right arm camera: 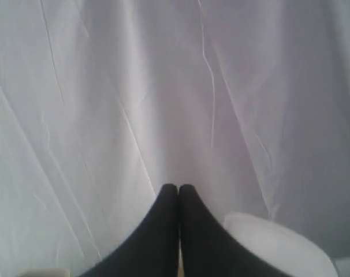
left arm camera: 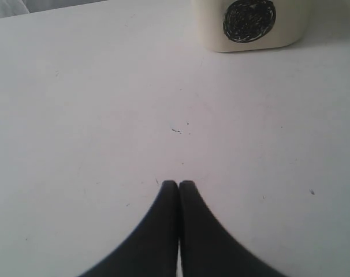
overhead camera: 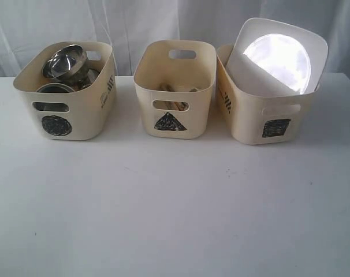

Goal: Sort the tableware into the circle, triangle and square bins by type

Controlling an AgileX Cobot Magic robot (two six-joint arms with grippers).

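Three cream tubs stand in a row at the back of the table. The circle bin (overhead camera: 71,109) on the left holds steel bowls (overhead camera: 62,62) and mugs. In the middle, the triangle bin (overhead camera: 174,98) shows wooden chopsticks (overhead camera: 170,88) inside. The square bin (overhead camera: 267,115) on the right holds the large white squarish plate (overhead camera: 277,56), which leans upright out of it. Neither gripper shows in the exterior view. My left gripper (left arm camera: 178,184) is shut and empty above bare table, with the circle bin (left arm camera: 250,23) ahead of it. My right gripper (right arm camera: 178,187) is shut and empty, facing the curtain, with the plate's white rim (right arm camera: 279,242) beside it.
A white curtain (overhead camera: 163,23) hangs behind the bins. The white table (overhead camera: 175,208) stretches in front of the tubs toward the near edge.
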